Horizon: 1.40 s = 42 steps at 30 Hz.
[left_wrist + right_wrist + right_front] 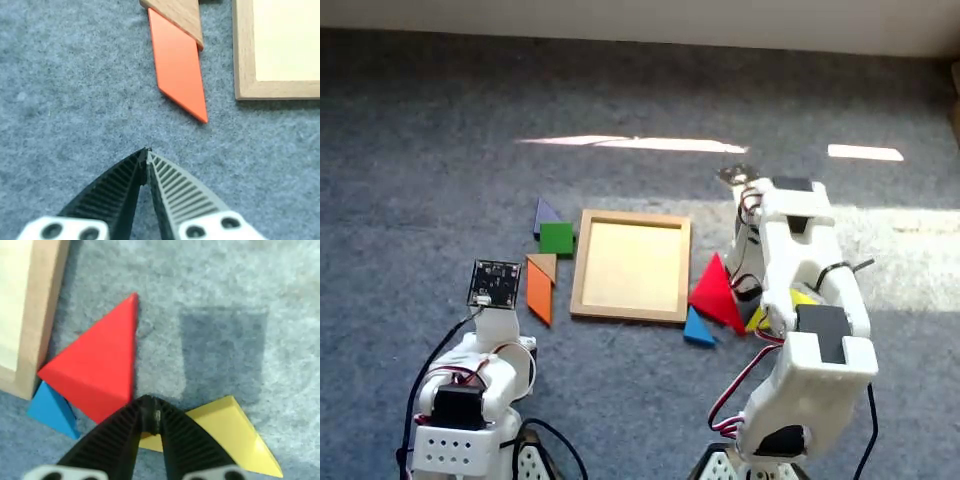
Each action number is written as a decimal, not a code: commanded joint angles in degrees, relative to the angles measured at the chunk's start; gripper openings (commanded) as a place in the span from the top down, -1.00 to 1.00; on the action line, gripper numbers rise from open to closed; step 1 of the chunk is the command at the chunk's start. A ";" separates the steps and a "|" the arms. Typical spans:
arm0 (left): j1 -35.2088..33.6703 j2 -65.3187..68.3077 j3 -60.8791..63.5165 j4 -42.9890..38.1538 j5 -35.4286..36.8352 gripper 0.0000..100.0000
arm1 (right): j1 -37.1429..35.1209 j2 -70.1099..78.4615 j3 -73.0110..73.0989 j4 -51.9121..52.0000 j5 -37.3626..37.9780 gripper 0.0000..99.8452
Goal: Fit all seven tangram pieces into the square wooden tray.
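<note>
the wooden tray lies bare in the middle of the grey surface, with all seven pieces outside it. the right hand is pinched closed on nothing, its tips low over the spot where the red triangle and the yellow triangle nearly meet. the left hand is also closed and empty, just short of the orange slanted piece.

the likely trouble on the right is crowding. the red triangle sits against the tray's edge with the blue triangle tucked at its corner, so a closed hand coming down there would probably shove pieces rather than grip one, and dragging the red one may take the blue along. the pieces lie flat on the fuzzy cover, so fingers may slip off.

on the left, the orange piece touches the plain wood triangle, so lifting either could knock the other. beyond them lie a green square and a purple triangle.
</note>
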<state>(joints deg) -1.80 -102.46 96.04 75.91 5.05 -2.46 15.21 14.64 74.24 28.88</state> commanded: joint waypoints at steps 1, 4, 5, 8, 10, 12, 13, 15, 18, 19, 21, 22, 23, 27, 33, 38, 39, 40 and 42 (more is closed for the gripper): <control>0.40 -1.80 1.10 0.26 -0.44 0.99 | -0.04 -3.47 3.21 -1.45 -1.49 0.98; 0.40 -1.80 1.10 0.26 -0.44 0.99 | 1.54 -3.47 6.11 -1.36 -0.97 0.98; 0.40 -1.80 1.10 0.26 -0.44 0.99 | 2.24 -3.47 6.90 -1.36 -0.18 0.98; 0.40 -1.80 1.10 0.26 -0.44 0.99 | 4.26 -3.47 8.31 -0.57 4.66 0.98; 0.40 -1.80 1.10 0.26 -0.44 0.99 | 6.11 -3.47 8.40 0.66 7.47 0.98; 0.40 -1.80 1.10 0.26 -0.44 0.99 | 8.31 -3.47 8.13 2.15 10.11 0.98; 0.40 -1.80 1.10 0.26 -0.44 0.99 | 9.54 -3.47 8.13 2.86 11.52 0.98; 0.40 -1.80 1.10 0.26 -0.44 0.99 | 12.09 -3.47 8.13 4.44 14.24 0.98; 0.40 -1.80 1.10 0.26 -0.44 0.99 | 15.25 -4.00 8.13 6.64 18.99 0.98; 0.40 -1.80 1.10 0.26 -0.44 0.99 | 15.96 -4.88 8.13 6.99 20.22 0.98; 0.40 -1.80 1.10 0.26 -0.44 0.99 | 17.45 -7.69 8.40 7.16 21.63 0.98; 0.40 -1.80 1.10 0.26 -0.44 0.99 | 18.24 -9.80 8.48 7.16 21.98 0.98; 0.40 -1.80 1.10 0.26 -0.44 0.99 | 19.03 -12.18 8.48 7.16 21.98 0.98; 0.40 -1.80 1.10 0.26 -0.44 0.99 | 20.88 -23.60 9.89 7.60 21.98 0.98; 0.40 -1.80 1.10 0.26 -0.44 0.99 | 19.65 -40.57 17.98 7.25 17.23 0.97; 0.40 -1.80 1.10 0.26 -0.44 0.99 | 18.33 -51.03 24.04 2.33 1.05 0.97; 0.40 -1.80 1.10 0.26 -0.44 0.99 | 18.07 -52.35 25.01 0.84 -3.34 0.97; 0.40 -1.80 1.10 0.26 -0.44 0.99 | 17.89 -53.32 25.98 -0.48 -8.18 0.97; 0.40 -1.80 1.10 0.26 -0.44 0.99 | 17.45 -53.76 27.47 -2.77 -19.08 0.95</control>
<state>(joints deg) -1.80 -102.46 96.04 75.91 5.05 16.44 -35.43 41.45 75.38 24.40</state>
